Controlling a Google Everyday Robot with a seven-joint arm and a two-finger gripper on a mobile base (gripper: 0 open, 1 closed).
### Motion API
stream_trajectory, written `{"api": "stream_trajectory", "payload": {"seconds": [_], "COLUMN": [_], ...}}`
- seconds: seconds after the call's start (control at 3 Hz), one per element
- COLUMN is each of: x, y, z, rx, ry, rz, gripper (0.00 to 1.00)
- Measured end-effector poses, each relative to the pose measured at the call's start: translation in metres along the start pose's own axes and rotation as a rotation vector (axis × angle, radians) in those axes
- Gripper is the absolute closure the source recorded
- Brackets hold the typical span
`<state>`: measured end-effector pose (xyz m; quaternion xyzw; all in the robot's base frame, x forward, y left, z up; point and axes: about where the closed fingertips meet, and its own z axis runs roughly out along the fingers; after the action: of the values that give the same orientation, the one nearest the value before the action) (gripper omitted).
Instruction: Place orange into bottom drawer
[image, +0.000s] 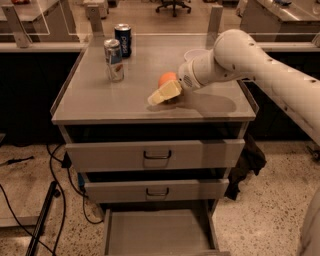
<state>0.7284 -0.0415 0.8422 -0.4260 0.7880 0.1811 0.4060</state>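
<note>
The orange (167, 78) sits on the grey cabinet top (100, 100), right of the middle. My gripper (163, 93) is low over the top, right at the orange, and its pale front covers the fruit's lower side. The arm reaches in from the right. The bottom drawer (157, 232) is pulled out at floor level, and its flat grey floor is bare.
A silver can (113, 60) and a blue can (123, 40) stand at the back left of the top. A white bowl (194, 53) shows partly behind my arm. The two upper drawers (156, 155) are slightly out. Cables (55, 190) lie on the floor to the left.
</note>
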Motion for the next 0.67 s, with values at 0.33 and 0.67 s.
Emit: {"api": "stream_trajectory", "payload": {"seconds": [0.33,0.67], "x": [0.0068,0.0069], "y": [-0.0097,-0.0104], "z": [0.0059,0.0065], "rx": [0.030,0.032], "ry": [-0.001,-0.002], "rz": [0.013,0.014], "gripper": [0.19,0.42]}}
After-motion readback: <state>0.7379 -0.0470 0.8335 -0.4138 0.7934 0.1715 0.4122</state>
